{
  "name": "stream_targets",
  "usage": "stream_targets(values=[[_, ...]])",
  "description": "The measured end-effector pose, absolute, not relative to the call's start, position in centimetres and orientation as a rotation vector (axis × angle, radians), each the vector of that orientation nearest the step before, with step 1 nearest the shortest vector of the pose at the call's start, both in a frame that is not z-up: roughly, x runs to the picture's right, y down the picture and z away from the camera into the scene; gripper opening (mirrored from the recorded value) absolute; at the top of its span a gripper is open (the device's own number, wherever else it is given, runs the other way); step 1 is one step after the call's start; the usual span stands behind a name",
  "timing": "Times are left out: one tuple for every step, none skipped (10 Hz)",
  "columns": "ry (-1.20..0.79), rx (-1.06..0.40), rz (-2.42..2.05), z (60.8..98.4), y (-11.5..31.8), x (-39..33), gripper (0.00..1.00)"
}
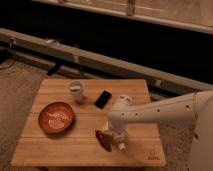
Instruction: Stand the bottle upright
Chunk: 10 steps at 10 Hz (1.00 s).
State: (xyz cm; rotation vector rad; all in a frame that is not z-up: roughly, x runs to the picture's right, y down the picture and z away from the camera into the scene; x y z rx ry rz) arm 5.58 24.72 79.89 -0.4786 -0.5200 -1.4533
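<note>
Pincer (119, 136), spread wide and low over the lying bottle (121, 145) toward five o'clock on the tabletop (60, 150), just beside a dark red-brown object (104, 141): I would straddle the bottle's body, close gently, then tip it neck-up away from that neighbour.

- Your white arm (165, 111) reaches in from the right, bending down at the wrist.
- Your gripper (117, 137) hangs near the front edge of the tabletop (55, 150), fingers spread.
</note>
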Motion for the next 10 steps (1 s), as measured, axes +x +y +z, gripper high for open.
stream_targets(values=[[-0.532,-0.472,-1.484,80.01,24.53,5.37,0.8],[-0.536,-0.468,-1.5,80.16,24.34,5.42,0.8],[-0.539,-0.469,-1.515,80.32,24.13,5.58,0.8],[-0.54,-0.468,-1.529,80.38,24.04,5.63,0.8],[-0.544,-0.467,-1.543,80.37,24.07,5.55,0.8],[-0.548,-0.463,-1.566,80.44,24.03,5.38,0.8],[-0.549,-0.463,-1.588,80.51,24.01,5.33,0.8],[-0.549,-0.466,-1.606,80.58,24.11,5.41,0.8],[-0.547,-0.468,-1.621,80.64,24.15,5.55,0.8],[-0.544,-0.473,-1.632,80.68,24.23,5.75,0.8]])
